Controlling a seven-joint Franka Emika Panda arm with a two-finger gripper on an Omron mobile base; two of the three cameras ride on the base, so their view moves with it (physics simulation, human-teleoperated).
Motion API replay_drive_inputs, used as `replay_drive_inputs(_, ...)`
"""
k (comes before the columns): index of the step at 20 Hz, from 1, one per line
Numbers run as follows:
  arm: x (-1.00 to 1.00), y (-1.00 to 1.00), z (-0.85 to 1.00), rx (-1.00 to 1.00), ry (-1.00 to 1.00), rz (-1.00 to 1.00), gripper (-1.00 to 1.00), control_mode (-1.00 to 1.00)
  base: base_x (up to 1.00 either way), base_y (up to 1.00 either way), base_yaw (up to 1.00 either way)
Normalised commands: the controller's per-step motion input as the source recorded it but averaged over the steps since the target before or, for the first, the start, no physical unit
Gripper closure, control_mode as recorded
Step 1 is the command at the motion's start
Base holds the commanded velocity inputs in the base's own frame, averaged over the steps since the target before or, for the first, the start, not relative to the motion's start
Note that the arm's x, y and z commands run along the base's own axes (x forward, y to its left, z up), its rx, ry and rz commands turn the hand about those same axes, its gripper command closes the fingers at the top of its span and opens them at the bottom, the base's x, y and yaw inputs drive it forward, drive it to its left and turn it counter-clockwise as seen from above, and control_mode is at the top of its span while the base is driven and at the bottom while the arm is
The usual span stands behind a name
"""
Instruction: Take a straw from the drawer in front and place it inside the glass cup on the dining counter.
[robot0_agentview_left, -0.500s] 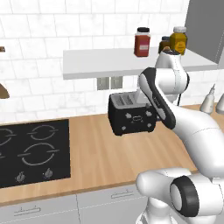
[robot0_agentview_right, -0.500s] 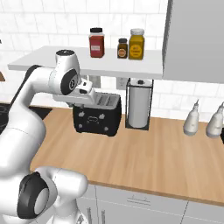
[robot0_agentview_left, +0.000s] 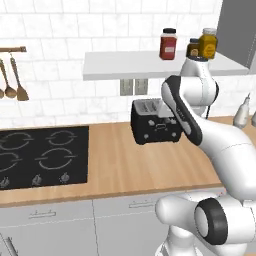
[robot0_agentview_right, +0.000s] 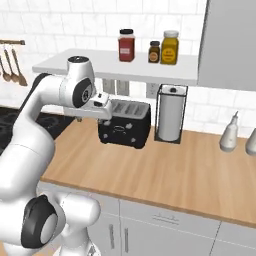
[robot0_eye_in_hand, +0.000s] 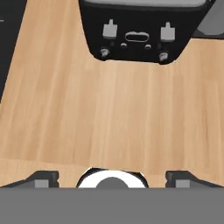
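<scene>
Kitchen worktop seen from behind the robot, as the base shifts. Against the views of half a second ago, everything fixed in the room sits a little further right in both base views: the toaster (robot0_agentview_left: 155, 125), the shelf (robot0_agentview_left: 125, 65) with its jars, and the paper-towel roll (robot0_agentview_right: 170, 117). The arm (robot0_agentview_right: 45, 100) keeps its place in the frame. The whole picture has moved together, so this is the cameras travelling with the base, carried or turned leftward, and not the objects moving.

The gripper (robot0_eye_in_hand: 111, 177) hangs over the bare wood worktop (robot0_agentview_left: 110, 165) just in front of the toaster. Its two fingertips (robot0_eye_in_hand: 41, 178) sit at the lower left and lower right of the hand view. They are wide apart, with nothing between them.

The drawer fronts (robot0_agentview_left: 142, 205) run along the bottom of the left base view, under the worktop edge both below the hob and to the right of it. Every one of them is shut. The straw is judged to be inside one of them, but which one cannot be told.

What the shift means for the task: the robot is most likely still lining its base up with the cabinet. The drawer has not been opened, the straw not taken, and the carry to the cup not begun, so the task is at its very start.
</scene>
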Motion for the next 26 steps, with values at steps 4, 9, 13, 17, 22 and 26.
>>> replay_drive_inputs(4,0.00,0.00,0.00,0.00,0.00,0.00,-1.00,1.00,-0.60,-0.13,0.42)
replay_drive_inputs(9,0.00,0.00,0.00,0.00,0.00,0.00,-1.00,1.00,-0.10,-0.32,0.48)
replay_drive_inputs(13,0.00,0.00,0.00,0.00,0.00,0.00,-1.00,1.00,-0.05,-0.57,0.49)
replay_drive_inputs(17,0.00,0.00,0.00,0.00,0.00,0.00,-1.00,1.00,-0.09,-0.62,0.48)
replay_drive_inputs(22,0.00,0.00,0.00,0.00,0.00,0.00,-1.00,1.00,-0.09,-0.59,0.54)
replay_drive_inputs(26,0.00,0.00,0.00,0.00,0.00,0.00,-1.00,1.00,-0.03,-0.59,0.50)
